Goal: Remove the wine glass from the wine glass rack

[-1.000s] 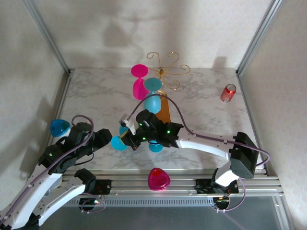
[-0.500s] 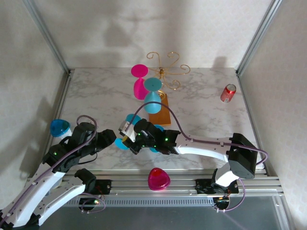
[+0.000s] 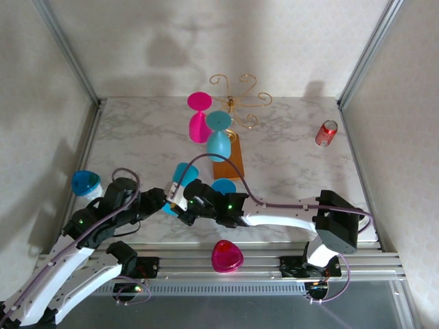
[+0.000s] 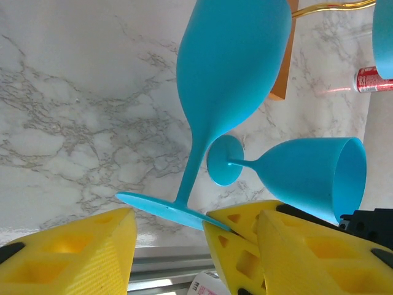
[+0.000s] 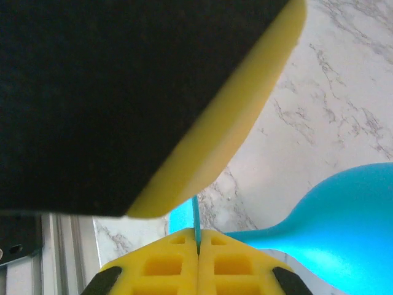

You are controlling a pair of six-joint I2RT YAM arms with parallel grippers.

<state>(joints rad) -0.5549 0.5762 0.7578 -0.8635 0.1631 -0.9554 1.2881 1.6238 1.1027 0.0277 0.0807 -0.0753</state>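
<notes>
A thin gold wire wine glass rack [image 3: 233,104] with curled scroll arms stands on a flat orange-brown wooden base [image 3: 229,166] toward the back of a white marble table [image 3: 137,137]. Two glasses hang from the rack, feet up. One is a pink plastic wine glass [image 3: 199,118] on its left side, and the other is a turquoise plastic wine glass [image 3: 218,140] just in front of the stem.

A third, turquoise blue plastic wine glass [image 3: 184,175] [image 4: 230,55] is off the rack. It sits in front of and slightly left of the wooden base, tilted, with its bowl pointing back toward the rack. The right gripper [image 3: 173,203] [image 5: 198,239] is clamped on it, and the right wrist view shows its yellow pads pressed together on the thin edge of the foot. The left gripper [image 3: 160,203] sits just left of that. Its yellow fingers [image 4: 67,252] are spread apart, and the glass's foot lies in the gap between them. Whether they touch the foot cannot be told.

Another blue wine glass [image 3: 223,186] [image 4: 301,172] stands upright on the table just in front of the wooden base. A blue glass [image 3: 86,181] stands far to the rack's left. A pink glass [image 3: 226,255] sits well in front of the rack, at the table's near edge. A red drinks can [image 3: 326,132] stands well to the rack's right.
</notes>
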